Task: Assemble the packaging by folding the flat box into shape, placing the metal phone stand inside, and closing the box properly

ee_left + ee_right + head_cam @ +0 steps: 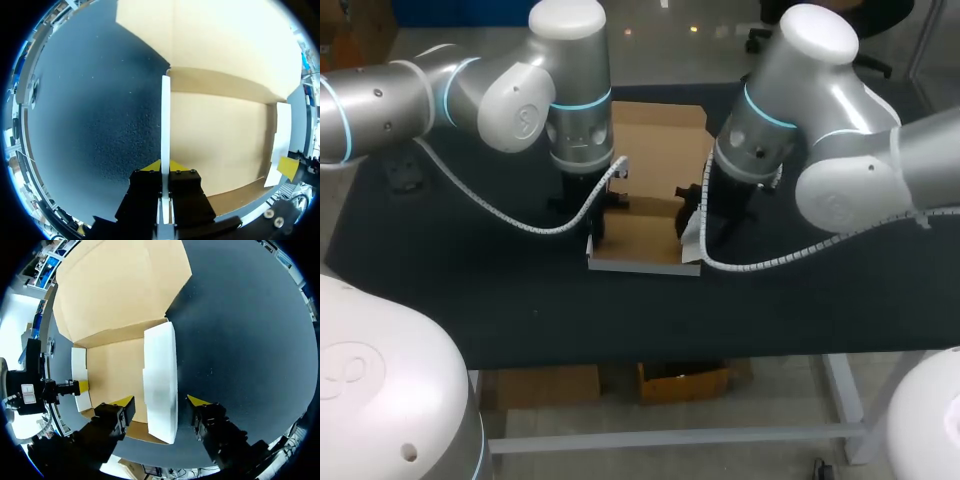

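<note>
The head camera gives me only the overall posture. My left arm (470, 85) and right arm (840, 150) each come in from their own side and point their wrists down at the two ends of the half-folded box (640, 238). The box sits on the black table (470, 290), with its lid (660, 140) standing open beyond both claws. The wrists cover the fingertips there, so I cannot judge either grip from that view.

The left wrist camera shows the left claw (165, 167) clearly. Its two yellow tips are pinched on the box's left side wall (165, 120), one on each face. The wall stands upright, seen edge-on, and runs straight ahead of the claw. The brown floor of the box lies beside the claw on its inner side, and bare table lies on its outer side.

The right wrist camera shows the right claw (161, 401) spread wide, with the right side wall (160, 375) between its fingers. The wall is tilted, with its white outer face turned up toward the camera. I see a gap on either side of it, so nothing is gripped.

Each wrist camera also catches a yellow tip of the other claw at the far wall, across the brown floor.
</note>
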